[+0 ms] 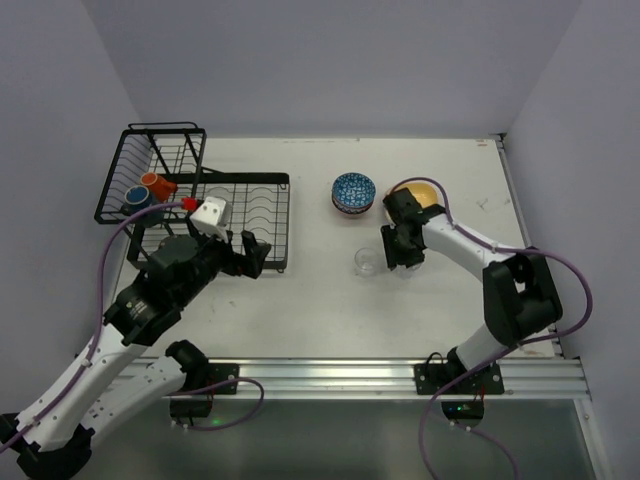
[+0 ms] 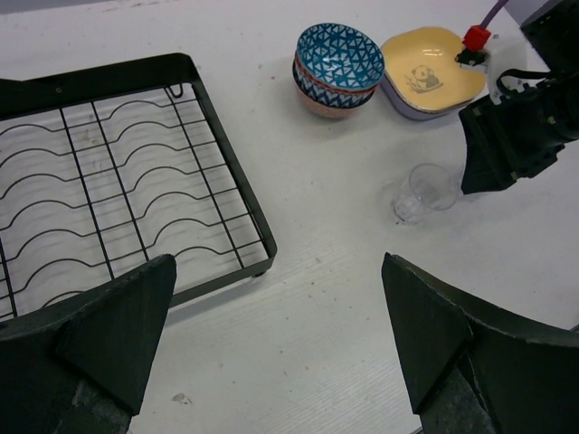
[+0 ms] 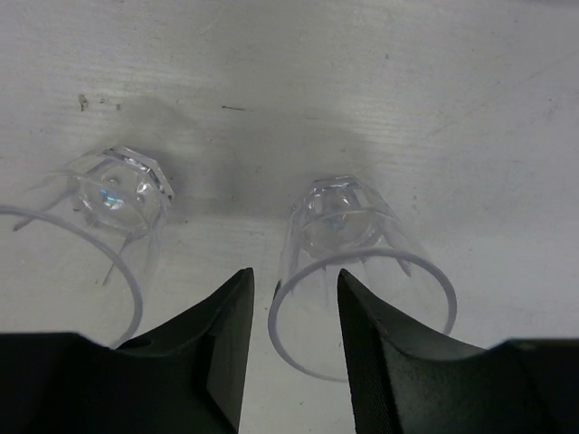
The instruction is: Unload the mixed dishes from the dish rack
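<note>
At 10 o'clock on the worktop (image 1: 320, 320), the dish rack (image 1: 283, 181) has an empty slotted tray. Only the orange mug (image 1: 156, 184) and the dark mug (image 1: 134, 198) are left, sitting in its raised basket. The left gripper (image 1: 250, 254) hangs over the tray's 5 o'clock corner with its jaws spread fully and nothing between them. From there it is well placed to reach the basket at its 11 o'clock, probably for the mugs.

Toward 2 o'clock lie the unloaded dishes. The blue-white bowl (image 1: 353, 189) is nested on a reddish one, and the yellow plate (image 1: 424, 190) is just beside it at its 3 o'clock, which keeps the pile compact.

Near the centre, a clear glass (image 1: 366, 262) stands upright. At its 3 o'clock the right gripper (image 3: 294, 280) points down over the second glass (image 3: 342, 212), which also rests upright on the worktop. One finger is outside the rim and the other seems to be inside it. The jaws are parted, with a gap on each side of the wall, so nothing is being squeezed. This looks like a set-down, with the two glasses placed close but apart so they don't knock together. A straight lift should get the fingers clear without tipping the glass.
</note>
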Controlling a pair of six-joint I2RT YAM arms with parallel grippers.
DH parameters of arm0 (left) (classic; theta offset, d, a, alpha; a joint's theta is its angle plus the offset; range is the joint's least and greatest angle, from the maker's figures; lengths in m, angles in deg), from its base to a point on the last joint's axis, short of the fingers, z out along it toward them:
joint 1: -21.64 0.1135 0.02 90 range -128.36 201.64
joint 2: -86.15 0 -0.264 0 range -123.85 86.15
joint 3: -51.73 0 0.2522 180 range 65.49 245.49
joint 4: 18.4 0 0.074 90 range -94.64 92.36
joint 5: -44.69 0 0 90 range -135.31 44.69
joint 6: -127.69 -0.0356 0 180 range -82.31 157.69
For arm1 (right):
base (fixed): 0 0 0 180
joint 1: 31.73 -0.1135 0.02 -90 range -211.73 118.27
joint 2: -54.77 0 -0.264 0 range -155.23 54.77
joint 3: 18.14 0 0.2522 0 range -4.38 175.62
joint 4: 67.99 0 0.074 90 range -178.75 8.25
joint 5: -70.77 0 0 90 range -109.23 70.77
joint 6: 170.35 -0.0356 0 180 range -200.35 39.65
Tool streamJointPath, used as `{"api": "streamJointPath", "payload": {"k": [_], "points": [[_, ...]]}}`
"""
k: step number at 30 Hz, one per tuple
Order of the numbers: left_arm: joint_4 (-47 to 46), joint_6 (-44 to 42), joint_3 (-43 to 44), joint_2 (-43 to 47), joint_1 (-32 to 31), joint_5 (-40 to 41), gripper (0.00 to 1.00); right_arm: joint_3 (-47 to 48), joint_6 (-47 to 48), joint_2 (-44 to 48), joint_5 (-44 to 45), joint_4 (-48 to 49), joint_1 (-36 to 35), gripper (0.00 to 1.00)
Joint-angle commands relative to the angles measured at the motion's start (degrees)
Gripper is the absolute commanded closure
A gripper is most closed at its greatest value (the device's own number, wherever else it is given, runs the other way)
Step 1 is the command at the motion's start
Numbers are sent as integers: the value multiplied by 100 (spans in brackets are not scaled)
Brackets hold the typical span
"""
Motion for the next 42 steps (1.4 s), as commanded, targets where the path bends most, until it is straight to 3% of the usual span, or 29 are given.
{"api": "streamJointPath", "payload": {"k": [1, 5, 8, 10, 13, 19, 21, 22, 23, 25, 31, 35, 42], "points": [[-86, -50, 206, -156, 1, 255, 0, 342, -89, 602, 132, -303, 34, 55], [143, 223, 575, -507, 1, 993, 0, 535, -115, 1383, 114, -619, 25, 50], [661, 399, 1347, -1409, 114, 2099, 0, 659, -63, 2183, -252, -682, 17, 45], [951, 320, 2129, -1851, 377, 1998, 0, 677, -45, 2815, -569, -586, 17, 43], [900, 127, 2948, -2537, 1561, 1269, 0, 537, -10, 3511, -1167, -130, 17, 35], [1304, 328, 4241, -3259, 2283, 2260, 0, 229, 175, 3899, -1529, -13, 17, 27], [1399, 442, 4538, -3452, 2688, 2278, 0, 176, 192, 3907, -1459, -49, 17, 15], [1461, 504, 4636, -3566, 3177, 2269, 0, 115, 192, 3960, -1485, -14, 17, 5], [1540, 565, 4750, -3837, 3443, 1904, 0, 88, 132, 4012, -1494, 30, 17, 1], [1821, 566, 5014, -4102, 4066, 1489, 0, -113, 96, 4170, -1564, 344, 17, 1], [2331, 1056, 5164, -4420, 4912, 1092, 0, -606, -387, 4838, -1573, 1250, 17, 1], [2893, 2223, 5348, -4480, 4958, 1266, 0, -764, -817, 4980, -1555, 1568, 17, 1], [3692, 2421, 6024, -4964, 4967, 811, 0, -1133, -1038, 5103, -1696, 1955, 17, 1]]}}
